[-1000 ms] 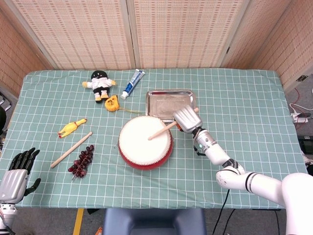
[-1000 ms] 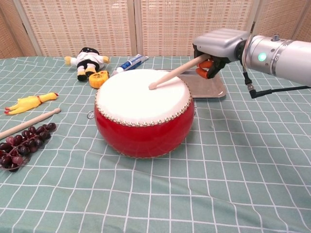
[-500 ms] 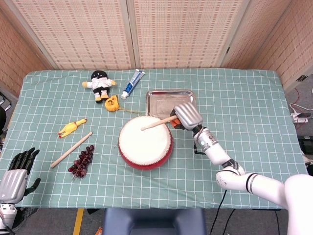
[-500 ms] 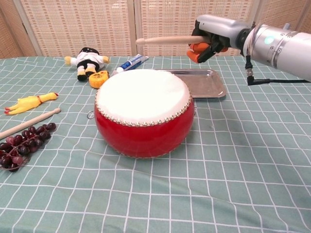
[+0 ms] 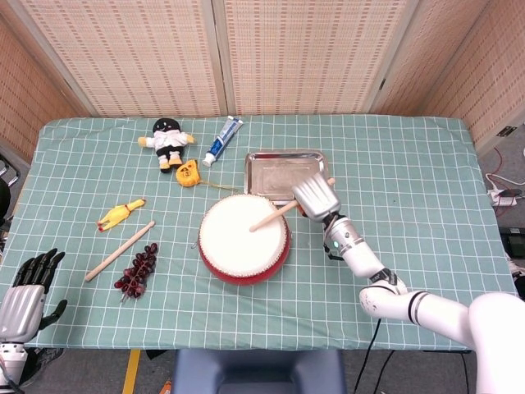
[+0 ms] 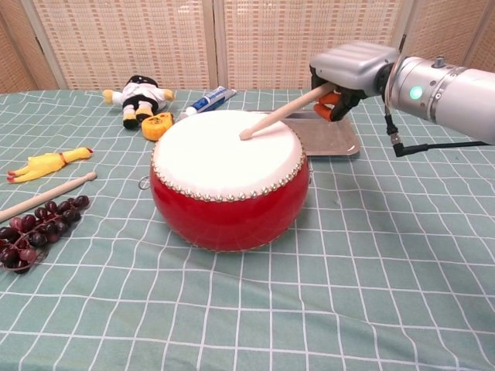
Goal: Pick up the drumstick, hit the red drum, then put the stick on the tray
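Head view alone shows the left hand, low at the table's near left corner, off the cloth, its dark fingers spread and holding nothing; the chest view misses it. From above, the right hand hides its own fingers under a grey back, whereas the chest view shows them curled round the stick, with orange pads below the shaft. The stick leaves the hand toward the robot's left and slopes down, its tip on the white skin of the drum, right of centre. The butt end pokes out past the hand over the tray in the head view. The tray lies just behind the drum and holds nothing; the hand hangs over its near right corner. A second stick lies flat beside grapes, well left of the drum.
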`<state>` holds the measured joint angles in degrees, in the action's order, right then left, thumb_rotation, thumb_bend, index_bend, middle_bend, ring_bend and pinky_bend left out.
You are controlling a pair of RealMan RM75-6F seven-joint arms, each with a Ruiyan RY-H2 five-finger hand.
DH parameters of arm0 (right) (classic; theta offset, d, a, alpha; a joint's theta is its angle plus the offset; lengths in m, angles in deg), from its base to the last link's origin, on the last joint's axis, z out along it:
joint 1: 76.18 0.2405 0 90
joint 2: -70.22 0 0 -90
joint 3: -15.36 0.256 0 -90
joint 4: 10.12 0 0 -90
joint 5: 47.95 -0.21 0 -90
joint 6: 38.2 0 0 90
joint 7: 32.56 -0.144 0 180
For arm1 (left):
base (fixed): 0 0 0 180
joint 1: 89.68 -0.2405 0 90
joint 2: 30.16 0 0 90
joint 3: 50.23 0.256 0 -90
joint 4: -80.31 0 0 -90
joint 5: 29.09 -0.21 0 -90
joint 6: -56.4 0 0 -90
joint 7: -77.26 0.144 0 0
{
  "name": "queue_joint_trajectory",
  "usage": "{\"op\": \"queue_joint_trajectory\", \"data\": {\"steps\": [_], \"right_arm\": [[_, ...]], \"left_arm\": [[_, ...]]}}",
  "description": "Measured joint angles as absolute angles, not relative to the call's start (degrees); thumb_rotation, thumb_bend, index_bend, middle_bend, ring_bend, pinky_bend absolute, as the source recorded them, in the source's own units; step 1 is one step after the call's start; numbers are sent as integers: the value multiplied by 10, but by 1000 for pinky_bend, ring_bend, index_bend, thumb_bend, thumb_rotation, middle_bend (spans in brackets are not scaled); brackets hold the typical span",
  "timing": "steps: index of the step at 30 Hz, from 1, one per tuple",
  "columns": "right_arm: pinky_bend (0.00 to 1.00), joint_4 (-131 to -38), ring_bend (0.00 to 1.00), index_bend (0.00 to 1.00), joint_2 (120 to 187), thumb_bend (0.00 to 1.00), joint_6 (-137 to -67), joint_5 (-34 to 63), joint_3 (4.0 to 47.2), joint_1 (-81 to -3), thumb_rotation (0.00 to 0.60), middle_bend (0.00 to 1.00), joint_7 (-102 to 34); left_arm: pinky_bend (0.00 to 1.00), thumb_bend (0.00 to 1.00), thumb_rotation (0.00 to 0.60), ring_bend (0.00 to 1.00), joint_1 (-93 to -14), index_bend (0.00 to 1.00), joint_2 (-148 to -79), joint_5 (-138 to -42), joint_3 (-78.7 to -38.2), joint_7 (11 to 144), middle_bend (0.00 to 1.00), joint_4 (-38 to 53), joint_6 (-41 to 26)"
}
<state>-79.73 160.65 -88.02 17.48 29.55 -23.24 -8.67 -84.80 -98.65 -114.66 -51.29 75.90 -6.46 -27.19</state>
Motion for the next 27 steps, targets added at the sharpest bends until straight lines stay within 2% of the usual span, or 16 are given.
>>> {"op": "queue_joint_trajectory", "data": {"steps": [9,17,23,27], "right_arm": [[951,-788,1000,1000,1609,561,-900,160,331,-251,600,923,-306],[913,-733,954,1000,1626,561,-828,31,356,-250,600,923,-298],[836,-632,890,1000,1676,561,-781,9,355,-216,600,902,-271],[774,-567,823,1000,1712,561,-756,3,359,-184,600,843,-258]], "left_arm": [[19,274,600,26,-847,0,-988,-1148,-513,758,0,-64,-271],[19,275,600,26,-845,0,-987,-1146,-514,765,0,-69,-267],[19,275,600,26,-844,0,-983,-1141,-515,775,0,-78,-265],[19,275,600,26,-845,0,-980,-1136,-517,780,0,-81,-264]]}}
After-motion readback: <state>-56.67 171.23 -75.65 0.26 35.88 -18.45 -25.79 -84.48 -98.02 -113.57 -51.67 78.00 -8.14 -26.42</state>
